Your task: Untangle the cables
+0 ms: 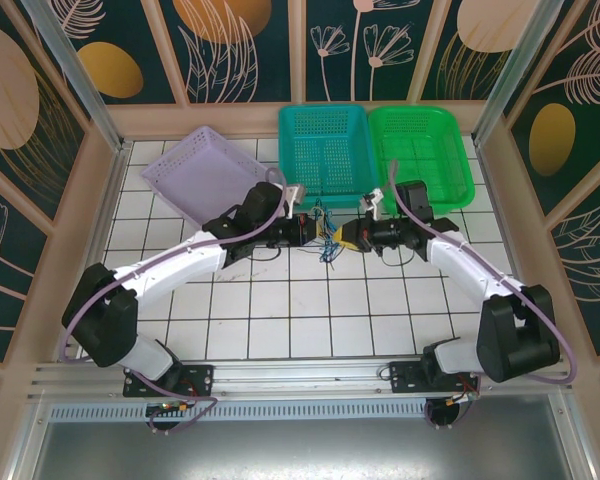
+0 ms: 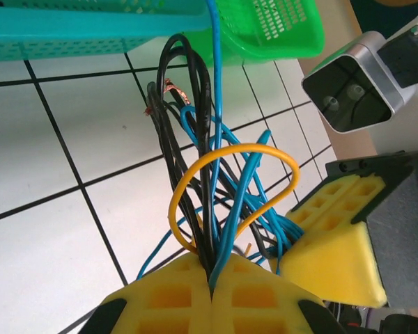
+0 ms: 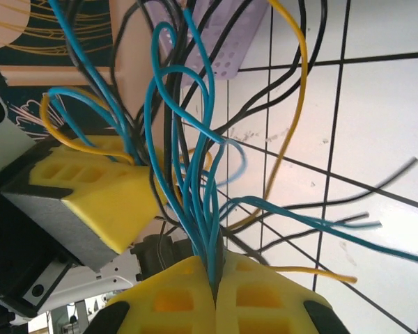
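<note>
1. Left gripper [image 2: 212, 284]: yellow pads clenched together on a bunch of the cables [image 2: 210, 229]; strands come straight out of the seam between the pads.
2. Right gripper [image 3: 216, 282]: pads also clamped, grasping mostly blue strands plus some black.
3. The two grippers are tip to tip, very close, over the middle of the table [image 1: 280, 300], just near of the teal basket [image 1: 325, 150].
4. The cables are one knot between the tips. Blue, black and yellow loops fan upward and outward, and some loose ends trail toward the tiles.
5. A yellow loop [image 2: 195, 167] arches across the bundle. One black strand shows a bare copper end [image 2: 168, 88].
6. Handling, as a judgement: very light, thin and soft, but springy enough to hold a curl. The smooth jacket will likely slip through the foam pads if pulled hard, and loops will snag each other rather than slide free.
7. Best hold: a single strand near its free end, away from the crossing loops, not a whole bunch; pull slowly.
8. The green basket [image 1: 420, 150] is far right and the lilac basket [image 1: 205, 170] is far left, both apart from the knot.
</note>
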`<state>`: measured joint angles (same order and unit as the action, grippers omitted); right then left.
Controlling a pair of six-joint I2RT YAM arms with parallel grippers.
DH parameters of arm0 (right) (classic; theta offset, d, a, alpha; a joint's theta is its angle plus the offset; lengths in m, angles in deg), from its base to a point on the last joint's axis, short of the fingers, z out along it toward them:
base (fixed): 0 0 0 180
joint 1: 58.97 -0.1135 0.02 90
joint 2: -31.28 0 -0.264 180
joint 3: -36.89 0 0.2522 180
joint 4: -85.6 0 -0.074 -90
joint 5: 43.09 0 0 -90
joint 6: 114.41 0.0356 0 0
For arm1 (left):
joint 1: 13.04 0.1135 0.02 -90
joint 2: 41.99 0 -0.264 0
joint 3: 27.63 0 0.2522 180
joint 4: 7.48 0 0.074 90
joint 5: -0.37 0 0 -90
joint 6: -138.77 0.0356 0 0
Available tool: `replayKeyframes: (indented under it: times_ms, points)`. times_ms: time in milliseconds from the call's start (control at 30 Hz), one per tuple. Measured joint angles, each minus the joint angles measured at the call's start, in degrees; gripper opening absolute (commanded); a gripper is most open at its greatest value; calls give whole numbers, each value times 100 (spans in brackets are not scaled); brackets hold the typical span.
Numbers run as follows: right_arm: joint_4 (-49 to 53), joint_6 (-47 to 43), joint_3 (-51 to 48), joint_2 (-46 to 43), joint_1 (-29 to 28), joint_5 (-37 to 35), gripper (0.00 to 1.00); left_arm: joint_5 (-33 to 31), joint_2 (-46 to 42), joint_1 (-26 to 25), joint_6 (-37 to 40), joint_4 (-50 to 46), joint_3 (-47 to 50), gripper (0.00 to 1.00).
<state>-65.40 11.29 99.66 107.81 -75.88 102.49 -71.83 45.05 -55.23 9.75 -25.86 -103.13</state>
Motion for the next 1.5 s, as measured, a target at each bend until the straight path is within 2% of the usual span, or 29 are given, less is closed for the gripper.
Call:
replayKeyframes:
  times_ms: [167, 367, 533, 767, 933, 1067, 1100, 1167, 1233, 1400, 1500]
  points:
    - [186, -280, -50, -42, 2, -76, 0, 31, -175, -11, 22, -20, 238, 0]
    - [387, -476, -186, -291, 133, -546, 0, -92, -234, -39, -2, -133, 361, 0]
    - [623, -472, -483, -616, 586, -1410, 0, -756, -476, 131, -243, -575, 603, 0]
    - [772, -496, -560, -610, 221, -1910, 0, -640, -494, 166, -817, -433, 1176, 1]
    - [778, -544, -673, -610, 190, -2199, 0, -562, -498, 164, -992, -396, 1169, 0]
    - [824, -584, -756, -614, 168, -2365, 0, -702, -470, 131, -1012, -730, 1005, 0]
    - [826, -584, -776, -629, 155, -2396, 0, -774, -461, 114, -1019, -833, 955, 2]
    - [837, -584, -809, -691, 142, -2457, 0, -914, -455, 90, -1038, -990, 916, 17]
    - [879, -584, -863, -765, 155, -2608, 0, -1084, -455, 116, -1064, -1154, 935, 25]
    - [920, -586, -1073, -778, 195, -2728, 0, -1196, -455, 214, -1130, -1316, 1069, 28]
    - [920, -645, -1196, -776, 192, -2726, 0, -1102, -455, 214, -1169, -1285, 1073, 40]
